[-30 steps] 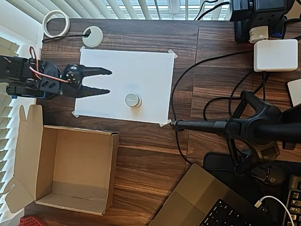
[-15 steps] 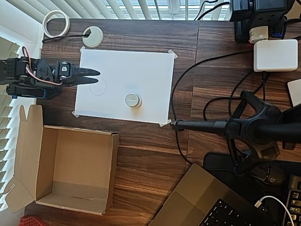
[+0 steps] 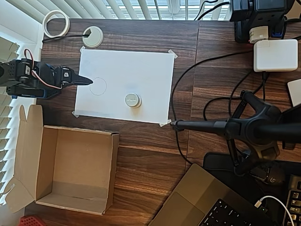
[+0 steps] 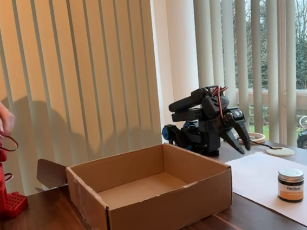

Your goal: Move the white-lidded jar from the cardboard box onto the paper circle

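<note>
I'm seeing the cardboard box [image 3: 70, 169] sitting open on the bench [image 3: 150, 155], with the white sheet [image 3: 124, 84] lying beyond it. My gripper [image 3: 84, 81] is hovering at the sheet's left edge in the overhead view, fingers together, and the white-lidded jar [image 3: 133, 100] is standing on the sheet, apart from the paper circle [image 3: 98, 86].

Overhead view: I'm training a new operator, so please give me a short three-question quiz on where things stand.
1. True or false: the white-lidded jar sits inside the cardboard box.
2. The jar stands: A) inside the paper circle; B) outside it, on the white sheet; C) off the sheet.
3. Fill in: the gripper holds ____.
Key: 1 false; 2 B; 3 nothing.
</note>
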### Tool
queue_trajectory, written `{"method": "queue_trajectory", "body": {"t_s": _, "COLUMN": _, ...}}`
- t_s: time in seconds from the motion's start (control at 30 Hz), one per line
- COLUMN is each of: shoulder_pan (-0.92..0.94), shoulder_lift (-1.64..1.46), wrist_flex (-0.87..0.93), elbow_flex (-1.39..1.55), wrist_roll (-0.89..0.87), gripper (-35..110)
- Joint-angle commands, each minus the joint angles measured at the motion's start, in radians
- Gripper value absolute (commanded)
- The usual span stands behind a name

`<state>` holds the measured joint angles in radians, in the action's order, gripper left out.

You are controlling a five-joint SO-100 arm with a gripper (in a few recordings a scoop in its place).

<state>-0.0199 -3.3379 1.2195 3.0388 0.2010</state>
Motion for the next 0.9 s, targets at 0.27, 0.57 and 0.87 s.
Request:
{"method": "queue_trajectory", "body": {"t_s": 0.27, "shoulder_pan": -0.021, "shoulder_lift": -0.075, "wrist_flex": 0.038, "elbow_flex": 0.002, "wrist_roll": -0.023, "gripper": 0}}
{"method": "queue_trajectory", "body": {"t_s": 0.57, "shoulder_pan": -0.008, "shoulder_lift": -0.077, "wrist_flex": 0.038, "elbow_flex": 0.002, "wrist_roll": -0.037, "gripper": 0}}
{"method": "queue_trajectory", "body": {"t_s": 0.87, "shoulder_pan": -0.002, "shoulder_lift": -0.077, "wrist_flex": 0.040, "elbow_flex": 0.002, "wrist_roll": -0.058, "gripper": 0}}
